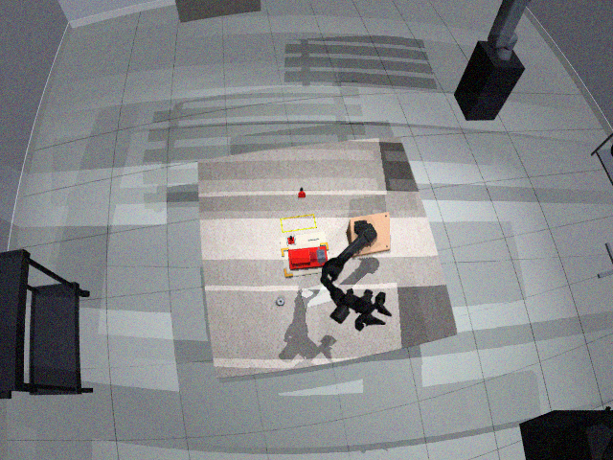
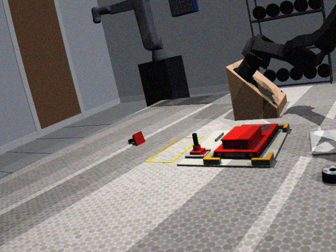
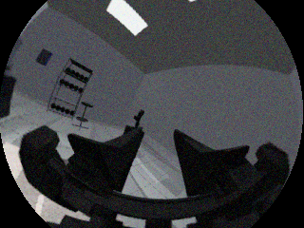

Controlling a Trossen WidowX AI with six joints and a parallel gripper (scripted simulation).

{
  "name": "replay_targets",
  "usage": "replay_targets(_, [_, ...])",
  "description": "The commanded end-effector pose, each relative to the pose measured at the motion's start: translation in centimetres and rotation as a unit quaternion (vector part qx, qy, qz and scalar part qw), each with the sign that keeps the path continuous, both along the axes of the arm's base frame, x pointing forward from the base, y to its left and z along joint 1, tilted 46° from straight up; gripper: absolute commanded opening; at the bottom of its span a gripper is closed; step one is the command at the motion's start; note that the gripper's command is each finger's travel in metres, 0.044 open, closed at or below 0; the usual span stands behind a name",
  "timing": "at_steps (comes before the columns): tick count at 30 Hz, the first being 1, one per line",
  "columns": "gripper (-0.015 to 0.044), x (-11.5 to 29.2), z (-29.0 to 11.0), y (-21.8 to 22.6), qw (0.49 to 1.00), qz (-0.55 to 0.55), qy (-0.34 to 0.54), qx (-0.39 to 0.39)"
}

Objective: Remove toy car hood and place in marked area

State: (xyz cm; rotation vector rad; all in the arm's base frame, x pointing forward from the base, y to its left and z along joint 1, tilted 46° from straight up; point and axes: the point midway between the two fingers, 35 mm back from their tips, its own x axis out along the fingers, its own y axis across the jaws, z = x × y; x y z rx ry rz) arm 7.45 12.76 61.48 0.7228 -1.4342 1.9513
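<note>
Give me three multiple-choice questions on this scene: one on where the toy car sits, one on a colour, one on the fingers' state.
1. Where is the toy car? A on its plate; B inside the marked area; C between the fingers.
2. The marked area's outline is: A blue; B yellow; C green.
3. The gripper's fingers are: A shut on the car; B shut empty; C apart, holding nothing.
Answers: 1 A, corner blocks frame it; 2 B, yellow lines show; 3 C, wrist view shows an empty gap.
</note>
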Motion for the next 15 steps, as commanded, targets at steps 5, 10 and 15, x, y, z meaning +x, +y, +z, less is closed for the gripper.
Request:
replay_targets(5, [0.0352, -4.6, 0.6, -2.7, 0.996, 0.085, -0.031, 0.024])
replay_targets(10, [0.044, -10.2, 0.6, -7.8, 0.974, 0.207, -0.077, 0.057])
replay_targets(15, [0.044, -13.6, -0.2, -13.4, 0.936, 0.319, -0.118, 0.091])
